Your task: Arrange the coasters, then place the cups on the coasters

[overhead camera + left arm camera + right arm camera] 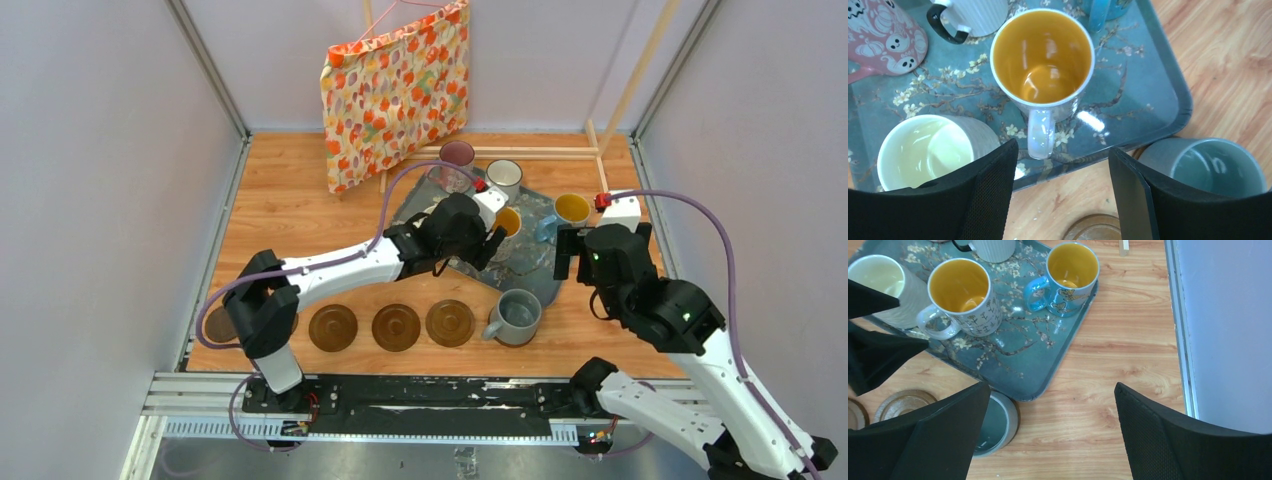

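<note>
You were on the cups step. The coasters [396, 327] lay in a row along the near edge of the table [290, 210]. 5 were bare, the leftmost half hidden behind the left arm [330, 270]. The grey cup [518, 315] stood at the right end of the row, and a brown rim under it suggested a 6th coaster. The 2nd from the left barely showed past the arm.

The other 5 cups stood on the tray [1158, 95], further back. Your left gripper [1063, 150] hung over the tray's near edge, jaws spread and holding nothing. The white cup with the yellow inside [1043, 55] was straight ahead, its handle pointing back at the gap. Your right gripper [1053, 386] was also spread and empty, near the tray's right side.

The next move probably called for lowering the left jaws around that handle and pinching it. You would then carry the cup to the bare coaster just left of the grey cup. The cream cup [923, 150] stood just beside the left finger, so you had little room there.
</note>
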Tool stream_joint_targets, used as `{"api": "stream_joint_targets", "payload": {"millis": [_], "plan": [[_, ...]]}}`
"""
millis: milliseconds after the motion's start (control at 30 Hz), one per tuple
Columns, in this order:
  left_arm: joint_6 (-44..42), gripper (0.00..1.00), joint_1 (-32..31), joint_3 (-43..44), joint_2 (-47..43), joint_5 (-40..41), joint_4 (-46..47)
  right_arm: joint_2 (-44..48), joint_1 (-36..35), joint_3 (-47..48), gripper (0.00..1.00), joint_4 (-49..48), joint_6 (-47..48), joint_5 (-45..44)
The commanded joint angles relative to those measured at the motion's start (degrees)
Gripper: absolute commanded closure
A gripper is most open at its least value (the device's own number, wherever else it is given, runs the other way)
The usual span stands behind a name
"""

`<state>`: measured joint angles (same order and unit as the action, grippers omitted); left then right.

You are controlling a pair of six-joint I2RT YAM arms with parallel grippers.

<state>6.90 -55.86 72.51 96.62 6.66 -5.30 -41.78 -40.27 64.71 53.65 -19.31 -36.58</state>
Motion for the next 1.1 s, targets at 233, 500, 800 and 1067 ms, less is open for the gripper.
{"api": "stream_joint_targets", "payload": {"millis": [233,500,800,1067], "plan": [[-5.2,0.28,2.3,9.5,11.0,-3.5,-6.7,1.2,-0.3,3.2,0.0,2.3,0.9,1.2],[-6.8,0.31,2.7,13.2,16.1,-2.4,-7.4,1.7,-0.3,3.4,0.0,3.2,0.9,0.8],[-8.5,0.41,3.4,15.9,19.9,-3.0,-8.2,1.4,-0.3,2.7,0.0,3.3,0.6,0.7],[-9.3,0.62,3.6,17.3,21.7,-3.3,-8.5,1.3,-0.3,2.4,0.0,3.3,0.6,0.3]]}}
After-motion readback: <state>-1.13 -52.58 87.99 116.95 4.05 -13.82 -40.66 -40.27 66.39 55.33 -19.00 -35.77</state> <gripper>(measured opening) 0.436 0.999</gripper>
